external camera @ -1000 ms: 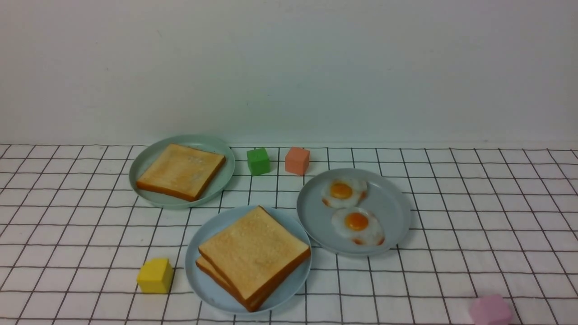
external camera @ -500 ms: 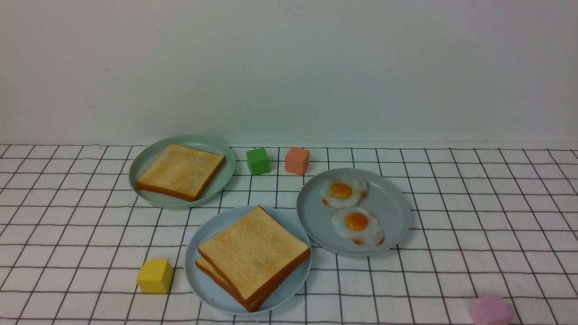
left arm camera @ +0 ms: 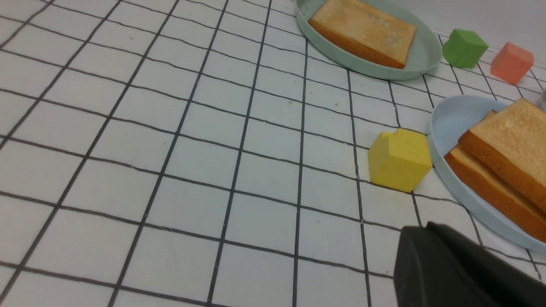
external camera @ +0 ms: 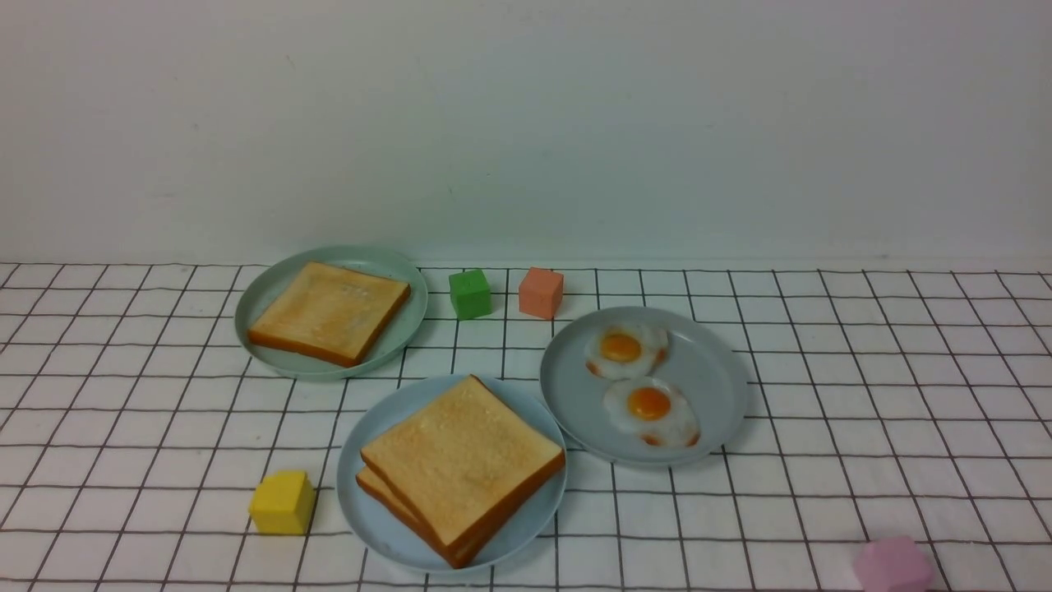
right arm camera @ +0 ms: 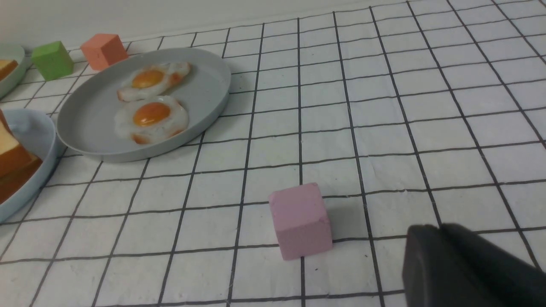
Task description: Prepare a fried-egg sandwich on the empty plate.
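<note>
The sky-blue plate (external camera: 362, 460) sits low in the middle of the checked cloth (external camera: 863, 395), carrying two stacked toast slices (external camera: 460, 460). Two fried eggs (external camera: 649, 407) lie on the grey plate (external camera: 715, 386) at two o'clock from it. Left gripper (left arm camera: 452, 273) pressed shut, well short of the toast; right gripper nearly shut. No writing anywhere; plain white wall (external camera: 526, 123) behind.

White black-gridded cloth (external camera: 863, 386); pink, perhaps chipped, cube (right arm camera: 300, 220).
</note>
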